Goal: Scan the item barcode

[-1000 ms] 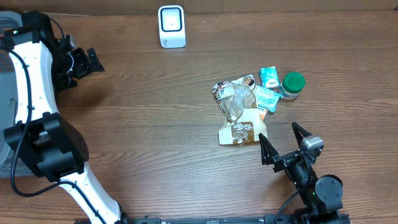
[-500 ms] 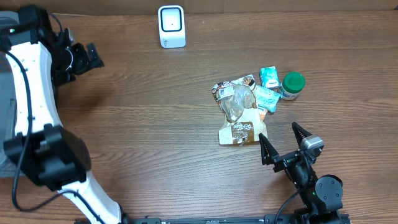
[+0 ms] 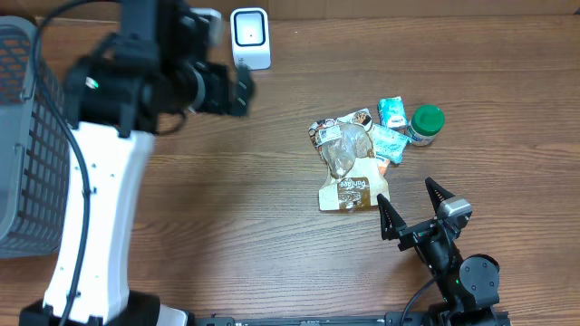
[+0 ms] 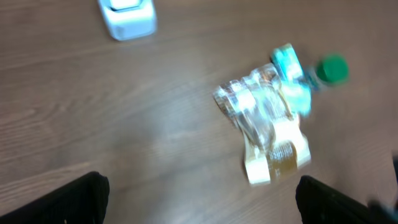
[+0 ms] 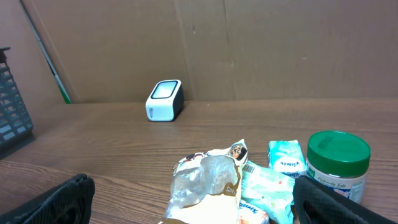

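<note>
The items lie in a pile right of the table's middle: a brown snack bag with a clear window (image 3: 347,163), teal packets (image 3: 391,113) and a green-lidded jar (image 3: 425,124). At the back edge stands the white scanner (image 3: 250,38). My left gripper (image 3: 240,91) hangs open just below the scanner, well left of the pile. Its blurred view shows the bag (image 4: 267,124) and scanner (image 4: 127,18) ahead of its empty jaws (image 4: 199,202). Open too, my right gripper (image 3: 404,192) sits just in front of the pile. Its camera faces the bag (image 5: 208,183), a barcode visible on a teal packet (image 5: 267,186).
A grey mesh basket (image 3: 32,136) stands at the table's left edge, its corner also visible as the basket (image 5: 12,106) in the right wrist view. Brown cardboard (image 5: 261,43) backs the table behind the scanner (image 5: 164,99). The jar (image 5: 337,165) stands at the pile's right end.
My left arm has swung from the far left edge toward the middle, ending near the scanner and uncovering the basket. The right arm and the items have not moved.
</note>
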